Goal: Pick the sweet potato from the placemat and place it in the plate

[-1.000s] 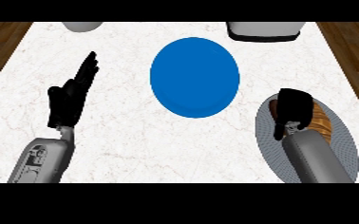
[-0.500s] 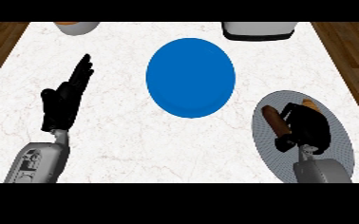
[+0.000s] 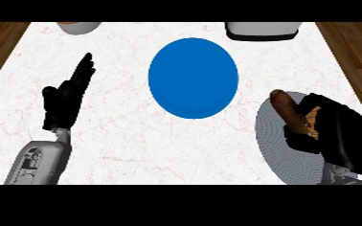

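Observation:
A brown sweet potato (image 3: 288, 109) is held above the grey round placemat (image 3: 277, 143) at the right edge of the counter. My right hand (image 3: 326, 129) covers its near end, fingers and thumb curled round it. The far tip of the potato sticks out toward the plate. A blue plate (image 3: 193, 77) sits in the middle of the counter with nothing on it. My left hand (image 3: 67, 96) rests open at the left, fingers straight and pointing away.
A white bowl (image 3: 78, 27) stands at the back left. A grey and white appliance (image 3: 263, 30) stands at the back right. Wooden floor shows beyond the counter's left and right edges.
My right hand has turned and closed round the sweet potato, whose far tip now shows. The view has shifted slightly. My left hand stays as it was.

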